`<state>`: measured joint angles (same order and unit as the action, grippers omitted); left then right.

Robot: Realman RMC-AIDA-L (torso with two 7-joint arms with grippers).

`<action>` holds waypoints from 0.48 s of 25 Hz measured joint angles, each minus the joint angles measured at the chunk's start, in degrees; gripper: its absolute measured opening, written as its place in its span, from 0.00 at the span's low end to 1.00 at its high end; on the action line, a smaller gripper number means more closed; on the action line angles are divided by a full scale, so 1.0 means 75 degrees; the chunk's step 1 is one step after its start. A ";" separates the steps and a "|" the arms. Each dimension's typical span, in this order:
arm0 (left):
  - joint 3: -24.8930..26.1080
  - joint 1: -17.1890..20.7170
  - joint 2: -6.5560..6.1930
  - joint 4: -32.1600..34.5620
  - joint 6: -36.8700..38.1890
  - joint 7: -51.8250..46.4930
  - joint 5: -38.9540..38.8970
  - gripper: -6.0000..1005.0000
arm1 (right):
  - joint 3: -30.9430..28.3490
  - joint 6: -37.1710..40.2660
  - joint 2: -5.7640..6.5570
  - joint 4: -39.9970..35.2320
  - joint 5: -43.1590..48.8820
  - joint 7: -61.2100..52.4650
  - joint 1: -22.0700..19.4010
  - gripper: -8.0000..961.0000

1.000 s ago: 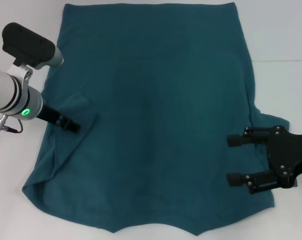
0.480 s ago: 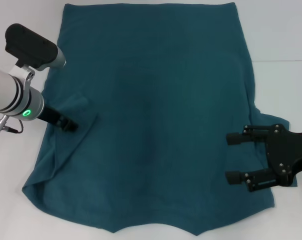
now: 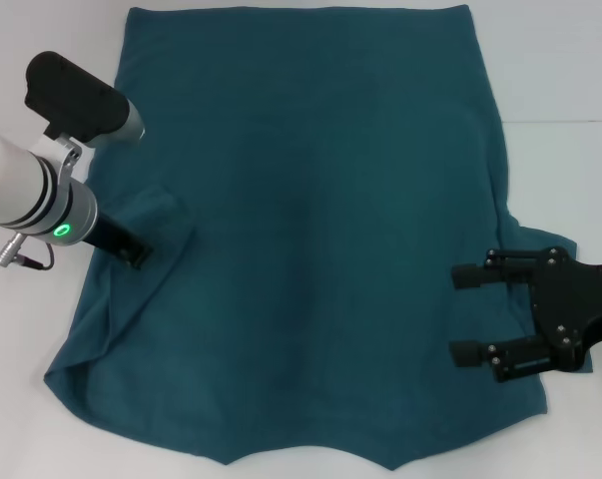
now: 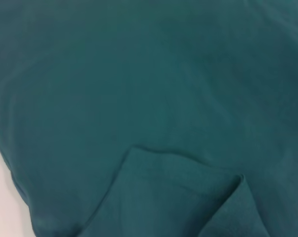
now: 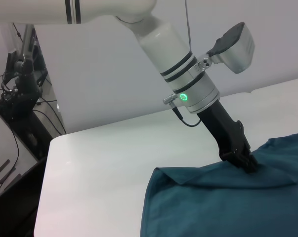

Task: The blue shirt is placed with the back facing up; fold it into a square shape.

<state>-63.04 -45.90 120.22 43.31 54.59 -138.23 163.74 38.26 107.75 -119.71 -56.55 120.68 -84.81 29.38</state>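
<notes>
So the blue shirt (image 3: 301, 230) is spread plain side up over the white surface (image 3: 560, 60), filling most of the head view, hem out at 12 o'clock and the neck end down at 6.

Starting at 9 o'clock: the left claw (image 3: 134, 250) is down on the folded-in sleeve at the shirt's left edge. From the right wrist view its tips (image 5: 242, 159) look close to the cloth there, but they're still partly open, so I'd call it closing on the shirt, not yet pinched, though the exact bite is hard to see. If this is the start of folding the left side inward, the trick is probably to make sure it has the whole sleeve layer and not just the top ply. Then lift only enough to clear the fabric and carry it toward the middle in a straight line, so the fold edge stays parallel to the side seam. There's already a diagonal crease running down toward 7 o'clock that could get dragged along.

Over at 4 o'clock, the right claw (image 3: 464, 316) hangs over the right edge with its two fingers spread wide, holding nothing. It isn't touching the cloth.

Hard to make out: the left wrist view is just teal fabric and a fold (image 4: 183, 165), no fingers at all. The neckline is fully in view at the bottom of the head view, but the right sleeve is mostly hidden under the right arm.
</notes>
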 joint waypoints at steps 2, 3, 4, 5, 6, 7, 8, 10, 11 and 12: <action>0.0001 -0.0008 0.0001 0.0006 0.0019 -0.0001 0.0000 0.32 | 0.0000 0.0000 0.0000 0.0003 0.0000 0.0000 -0.0006 0.98; 0.0001 -0.0012 0.0002 0.0009 0.0038 -0.0002 0.0000 0.30 | 0.0000 0.0001 0.0001 0.0005 0.0000 0.0000 -0.0012 0.98; 0.0002 -0.0014 0.0002 0.0011 0.0057 -0.0004 0.0000 0.25 | 0.0000 0.0002 0.0001 0.0015 0.0000 0.0000 -0.0021 0.98; 0.0003 -0.0021 0.0002 0.0012 0.0085 -0.0004 -0.0001 0.21 | -0.0001 0.0003 0.0000 0.0034 0.0000 0.0000 -0.0026 0.98; 0.0003 -0.0032 0.0001 0.0013 0.0122 -0.0003 -0.0003 0.16 | -0.0005 0.0005 0.0000 0.0054 0.0000 0.0000 -0.0026 0.98; 0.0011 -0.0040 0.0001 0.0021 0.0149 -0.0002 -0.0006 0.12 | -0.0015 0.0009 0.0000 0.0078 0.0000 0.0000 -0.0027 0.98; 0.0018 -0.0045 0.0000 0.0039 0.0175 -0.0001 -0.0008 0.07 | -0.0024 0.0016 0.0000 0.0099 0.0000 0.0001 -0.0026 0.98; 0.0029 -0.0036 0.0014 0.0138 0.0243 0.0001 -0.0011 0.06 | -0.0033 0.0034 0.0000 0.0104 0.0000 0.0005 -0.0022 0.98; 0.0034 -0.0024 0.0028 0.0208 0.0303 0.0001 -0.0015 0.05 | -0.0034 0.0044 0.0000 0.0104 0.0000 0.0007 -0.0022 0.98; 0.0040 -0.0015 0.0045 0.0283 0.0390 0.0002 -0.0023 0.05 | -0.0035 0.0052 0.0000 0.0104 0.0000 0.0008 -0.0025 0.98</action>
<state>-62.73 -46.02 120.55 45.43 57.51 -138.22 163.57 38.00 108.14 -119.71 -55.77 120.68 -84.75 29.19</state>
